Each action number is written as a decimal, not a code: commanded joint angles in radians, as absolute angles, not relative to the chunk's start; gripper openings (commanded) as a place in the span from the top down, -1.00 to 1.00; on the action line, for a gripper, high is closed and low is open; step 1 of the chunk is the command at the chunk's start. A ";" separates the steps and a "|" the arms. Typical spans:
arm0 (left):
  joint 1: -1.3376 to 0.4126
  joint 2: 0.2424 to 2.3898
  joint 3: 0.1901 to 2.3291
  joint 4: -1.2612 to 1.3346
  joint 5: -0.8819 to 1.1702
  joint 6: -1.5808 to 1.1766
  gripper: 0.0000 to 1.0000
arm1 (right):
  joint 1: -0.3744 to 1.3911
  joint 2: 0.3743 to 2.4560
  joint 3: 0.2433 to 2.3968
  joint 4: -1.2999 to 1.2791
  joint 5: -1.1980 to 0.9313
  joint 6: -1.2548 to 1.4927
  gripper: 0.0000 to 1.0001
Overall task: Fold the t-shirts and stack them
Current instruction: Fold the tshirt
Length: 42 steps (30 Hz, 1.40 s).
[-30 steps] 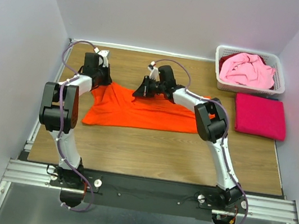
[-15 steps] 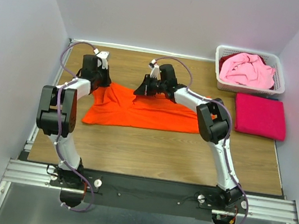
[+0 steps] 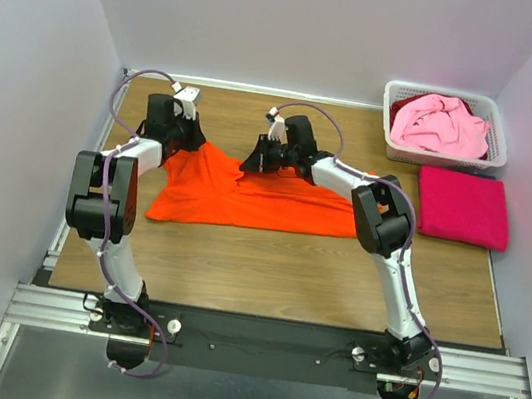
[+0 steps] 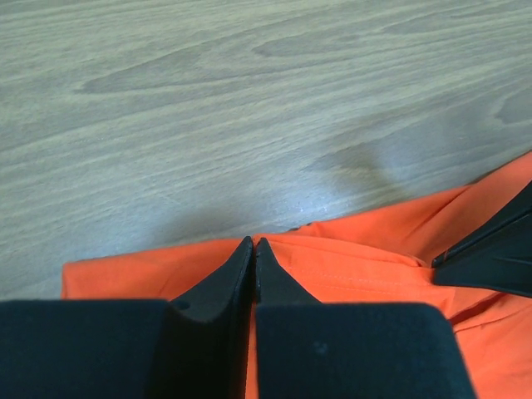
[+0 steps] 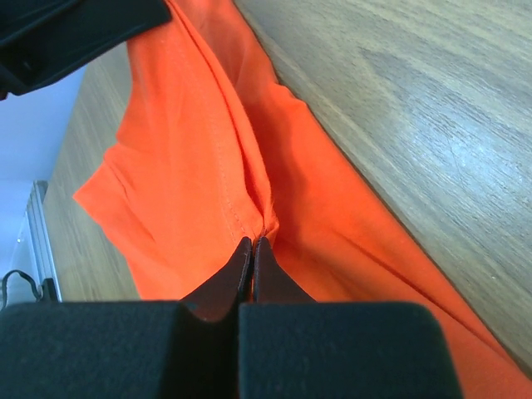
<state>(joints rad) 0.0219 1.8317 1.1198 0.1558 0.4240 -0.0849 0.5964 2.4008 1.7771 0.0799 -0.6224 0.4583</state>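
Note:
The bright orange t-shirt (image 3: 246,196) lies spread on the wooden table (image 3: 276,262), bunched at its far edge. My left gripper (image 3: 187,138) is shut on the orange t-shirt's far left edge (image 4: 332,266). My right gripper (image 3: 247,164) is shut on a fold of the orange t-shirt (image 5: 208,166) near its far middle. The magenta-red t-shirt (image 3: 462,205) lies folded at the right. The pale pink t-shirt (image 3: 440,124) is crumpled in the white basket (image 3: 394,142).
The white slotted basket stands at the far right corner. Grey walls close in the table on the left, back and right. Bare wood lies in front of the orange shirt.
The left gripper has risen a little, carrying the shirt's far left edge. The right gripper has barely moved.

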 commanded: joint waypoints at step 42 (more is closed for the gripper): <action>0.028 1.618 0.907 0.146 0.428 0.003 0.78 | 0.629 2.272 1.658 0.072 -0.776 0.291 0.83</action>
